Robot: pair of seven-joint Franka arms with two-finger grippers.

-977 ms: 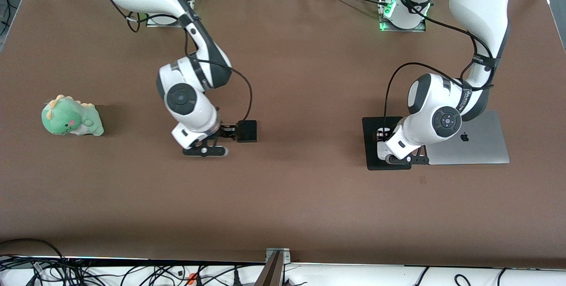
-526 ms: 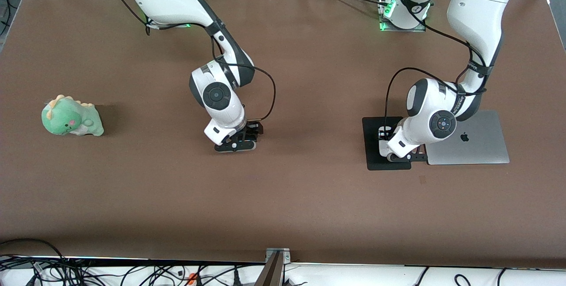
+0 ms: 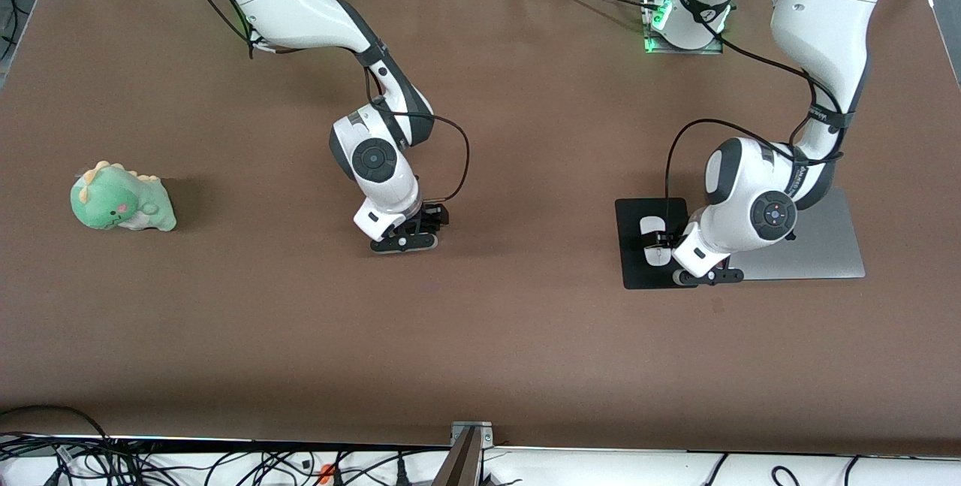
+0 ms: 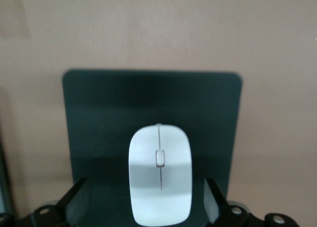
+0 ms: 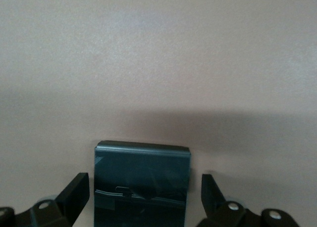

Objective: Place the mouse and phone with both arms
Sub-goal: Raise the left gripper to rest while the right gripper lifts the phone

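Observation:
The white mouse (image 4: 159, 173) lies on the black mouse pad (image 4: 99, 113) near the left arm's end of the table (image 3: 652, 225). My left gripper (image 4: 146, 203) is low over it, open, with one finger on each side and a gap to each; in the front view it (image 3: 667, 244) covers part of the mouse. The black phone (image 5: 142, 180) lies flat on the brown table. My right gripper (image 5: 143, 199) is open and straddles it without touching. In the front view this gripper (image 3: 428, 221) hides most of the phone.
A closed silver laptop (image 3: 829, 246) lies beside the mouse pad (image 3: 638, 272), partly under the left arm. A green dinosaur plush (image 3: 120, 200) sits toward the right arm's end. Cables and a metal bracket (image 3: 471, 433) run along the table edge nearest the front camera.
My right gripper has moved toward the left arm's end and now stands over the phone. My left wrist has shifted a little toward the laptop, showing more of the mouse.

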